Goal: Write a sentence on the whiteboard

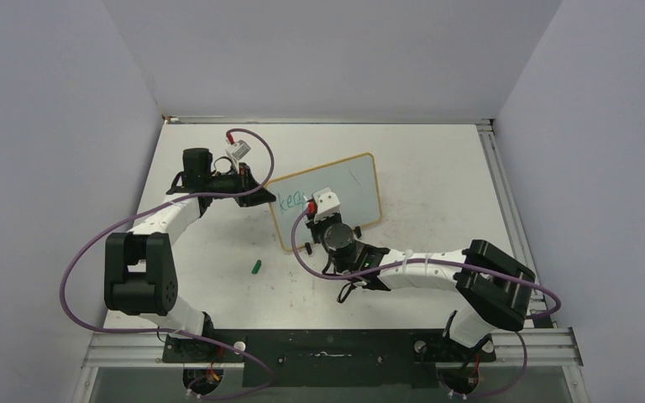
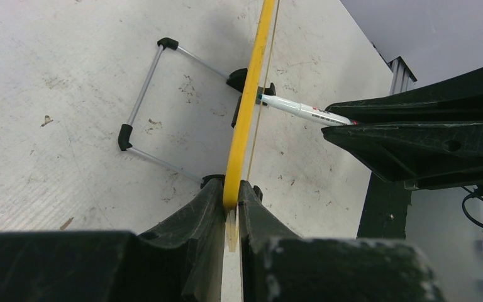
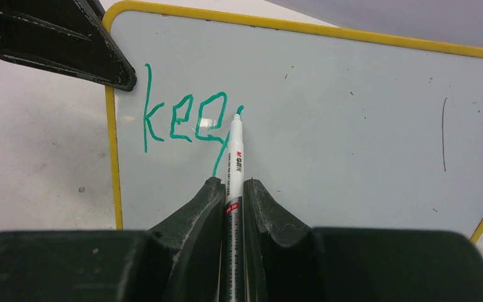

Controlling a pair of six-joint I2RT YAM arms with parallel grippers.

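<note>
The whiteboard (image 1: 348, 189) stands tilted on the table, white with a yellow frame (image 3: 302, 28). My left gripper (image 1: 254, 186) is shut on its left edge (image 2: 245, 113), seen edge-on in the left wrist view. My right gripper (image 3: 233, 189) is shut on a white marker (image 3: 234, 157), whose tip touches the board. The sentence (image 3: 185, 119) stands as teal letters "kee" and part of a fourth letter; it also shows small in the top view (image 1: 290, 201). The marker also shows in the left wrist view (image 2: 302, 111).
A small green marker cap (image 1: 256, 267) lies on the table left of the board's near corner. The board's wire stand (image 2: 144, 107) with black feet rests behind it. A short dark stroke (image 3: 443, 135) marks the board's right part. Walls enclose the table.
</note>
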